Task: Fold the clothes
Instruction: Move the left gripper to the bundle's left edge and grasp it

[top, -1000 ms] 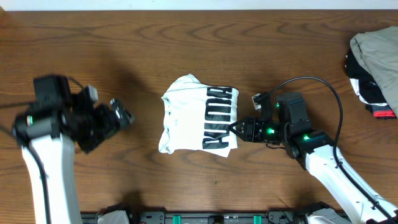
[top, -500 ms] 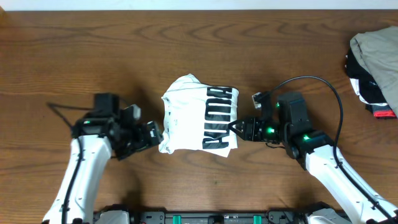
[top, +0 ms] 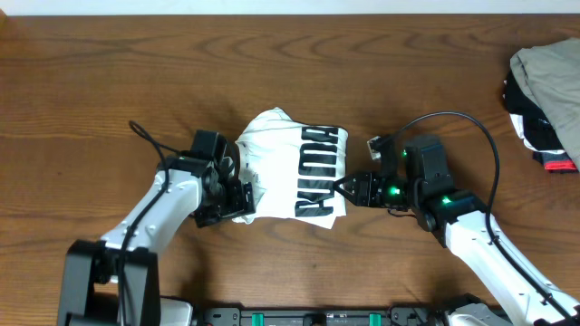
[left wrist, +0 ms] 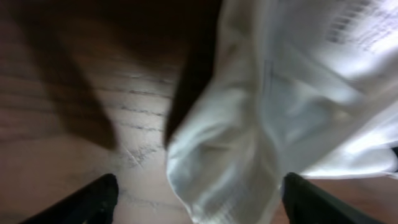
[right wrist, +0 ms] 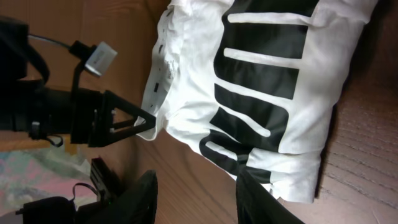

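My left gripper [top: 241,196] sat at the lower-left corner of the white T-shirt [top: 272,163], fingers spread, a cloth fold between them. The T-shirt lay bunched mid-table [top: 272,72], lettering up. My right gripper [top: 345,188] was at its right edge, jaws parted, hem just beside the tips.
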Tool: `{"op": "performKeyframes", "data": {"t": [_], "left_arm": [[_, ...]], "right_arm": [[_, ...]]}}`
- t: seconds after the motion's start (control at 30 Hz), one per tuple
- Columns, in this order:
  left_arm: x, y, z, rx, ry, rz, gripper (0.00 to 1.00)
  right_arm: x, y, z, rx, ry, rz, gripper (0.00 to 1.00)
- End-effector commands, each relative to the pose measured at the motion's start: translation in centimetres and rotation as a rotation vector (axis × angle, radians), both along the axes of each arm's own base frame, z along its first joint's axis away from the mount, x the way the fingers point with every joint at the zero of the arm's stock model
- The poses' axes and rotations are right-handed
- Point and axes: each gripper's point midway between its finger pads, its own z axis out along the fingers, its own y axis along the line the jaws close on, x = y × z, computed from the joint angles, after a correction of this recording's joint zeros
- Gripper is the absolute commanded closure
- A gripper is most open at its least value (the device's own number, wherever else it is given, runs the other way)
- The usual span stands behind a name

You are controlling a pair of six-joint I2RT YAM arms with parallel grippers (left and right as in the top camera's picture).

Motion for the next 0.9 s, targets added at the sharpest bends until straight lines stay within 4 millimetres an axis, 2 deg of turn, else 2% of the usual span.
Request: {"op": "performKeyframes", "data": {"t": [0.0,0.07,0.2,0.3,0.33,0.43,0.5,0.73,0.8,0.87], "left_arm": [[0.4,0.5,-0.2,0.032,-0.007,0.007,0.31],[0.6,1.3,-0.3,0.081,-0.012,0.034,0.41],[0.8,2.0,-0.4,0.122,-0.024,0.043,0.54],[1.4,2.2,-0.5,0.136,-0.047,0.049,0.76],[1.5,2.4,-0.5,0.149,-0.052,0.06,0.8],[2.0,3.5,-0.5,0.208,-0.07,0.113,0.81],[2.3,3.8,-0.5,0.228,-0.086,0.116,0.9],[2.6,6.2,-0.4,0.36,-0.104,0.229,0.89],[2.4,7.0,-0.3,0.405,-0.101,0.263,0.79],[2.0,8.2,-0.1,0.476,-0.099,0.316,0.62]], "right_arm": [[-0.3,0.2,0.1,-0.005,-0.02,0.023,0.6],[-0.2,0.2,0.1,-0.01,-0.021,0.018,0.6],[-0.1,-0.1,-0.2,-0.029,-0.019,0.004,0.6],[-0.1,-0.3,-0.4,-0.04,-0.015,-0.003,0.59],[-0.1,-0.3,-0.4,-0.041,-0.014,-0.003,0.59],[-0.2,-0.3,-0.5,-0.042,-0.009,-0.003,0.59],[-0.2,-0.3,-0.5,-0.043,-0.007,-0.003,0.59],[-0.2,-0.3,-0.6,-0.044,-0.004,-0.003,0.59],[-0.2,-0.3,-0.6,-0.044,-0.004,-0.003,0.59],[-0.2,-0.3,-0.6,-0.044,-0.004,-0.003,0.59]]}}
